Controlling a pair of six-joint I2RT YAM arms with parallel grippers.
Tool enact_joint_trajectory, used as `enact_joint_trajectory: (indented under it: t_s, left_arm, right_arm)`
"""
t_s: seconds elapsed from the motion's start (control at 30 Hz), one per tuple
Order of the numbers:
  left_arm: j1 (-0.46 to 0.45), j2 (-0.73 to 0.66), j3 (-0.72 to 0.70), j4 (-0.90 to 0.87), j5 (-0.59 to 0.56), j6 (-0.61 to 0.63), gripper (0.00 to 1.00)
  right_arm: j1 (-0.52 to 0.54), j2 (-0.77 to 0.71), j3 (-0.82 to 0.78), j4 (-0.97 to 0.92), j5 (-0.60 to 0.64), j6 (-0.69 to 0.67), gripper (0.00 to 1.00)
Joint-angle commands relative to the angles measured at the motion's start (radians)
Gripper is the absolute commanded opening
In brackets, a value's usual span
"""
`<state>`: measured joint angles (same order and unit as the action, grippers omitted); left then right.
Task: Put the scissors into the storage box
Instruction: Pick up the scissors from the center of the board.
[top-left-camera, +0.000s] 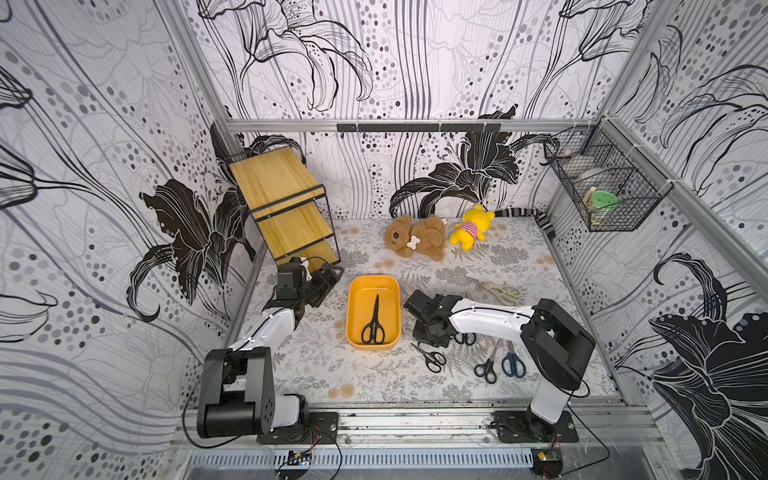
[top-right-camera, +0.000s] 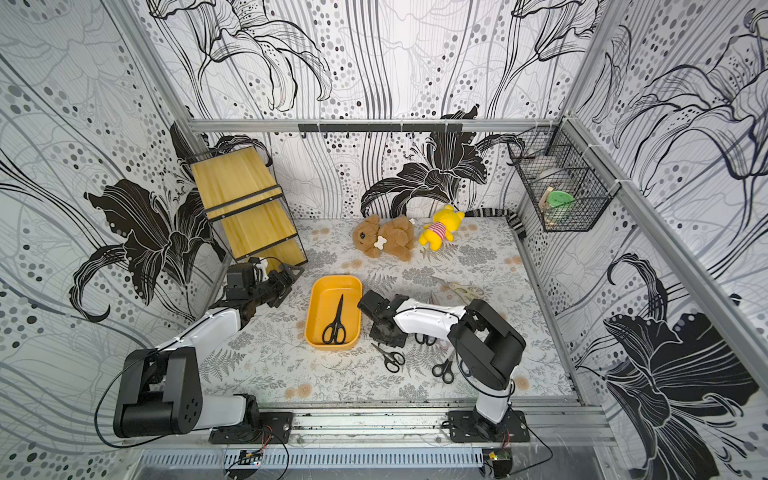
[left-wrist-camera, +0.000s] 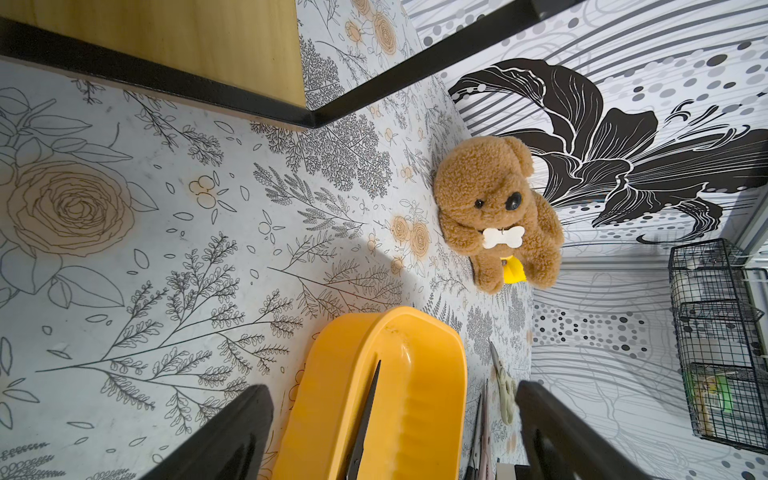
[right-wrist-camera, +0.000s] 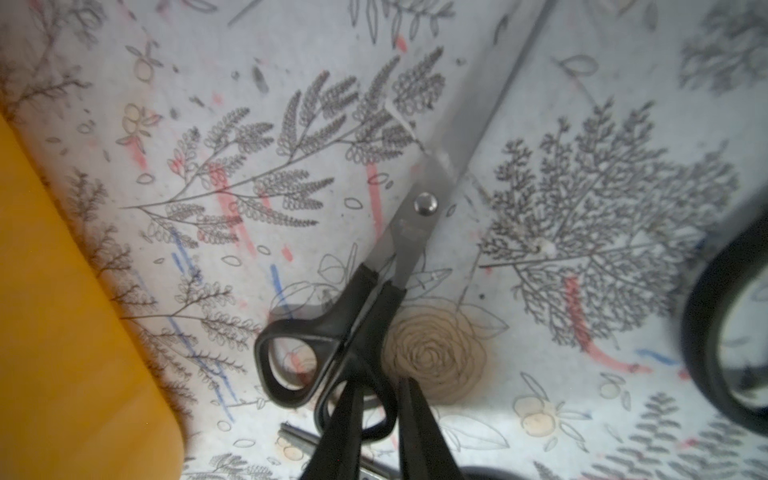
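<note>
Right of the storage box (top-left-camera: 350, 307), the right gripper (right-wrist-camera: 380, 384) nips a handle loop of the black-handled scissors (right-wrist-camera: 424, 205); the left gripper (left-wrist-camera: 390, 388) gapes. Stiff and blade-heavy, they may pivot.

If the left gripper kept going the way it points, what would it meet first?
Probably the storage box: its far end sits right between the fingers of the open left gripper in the wrist view. Height is unclear; if it clears the rim, the brown teddy bear lies further along.

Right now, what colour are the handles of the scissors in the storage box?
Black. The scissors show best in a top view.
</note>
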<state>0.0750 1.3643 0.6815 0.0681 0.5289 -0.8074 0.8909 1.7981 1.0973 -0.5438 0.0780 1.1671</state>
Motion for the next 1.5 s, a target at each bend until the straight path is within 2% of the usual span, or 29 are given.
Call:
enact_joint_trajectory:
  t_s: [0.0,0.23,0.5,1.0,1.17,1.27,1.47]
  left_arm:
    - [0.006,0.012,-0.002,0.027,0.006,0.01,0.96]
    - [0.007,0.009,-0.001,0.025,0.006,0.009,0.96]
    - [0.006,0.003,0.0,0.022,0.006,0.012,0.96]
    - [0.006,-0.005,-0.002,0.027,0.012,0.008,0.96]
    - [0.008,-0.001,-0.002,0.027,0.011,0.008,0.96]
    - [0.008,0.001,-0.001,0.026,0.006,0.01,0.96]
    - [0.01,0.012,0.002,0.023,0.006,0.012,0.96]
  right_arm:
    - [-0.013,0.05,-0.045,-0.002,-0.013,0.029,0.19]
    - [-0.032,0.093,-0.033,-0.031,-0.026,0.024,0.17]
    - [-0.033,0.111,0.014,-0.072,0.008,-0.001,0.0]
    - [-0.033,-0.023,0.141,-0.213,0.155,-0.199,0.0]
    - [-0.033,-0.042,0.254,-0.282,0.193,-0.306,0.0]
    - [-0.032,-0.056,0.323,-0.282,0.194,-0.364,0.0]
    - [-0.006,-0.004,0.467,-0.232,0.101,-0.468,0.0]
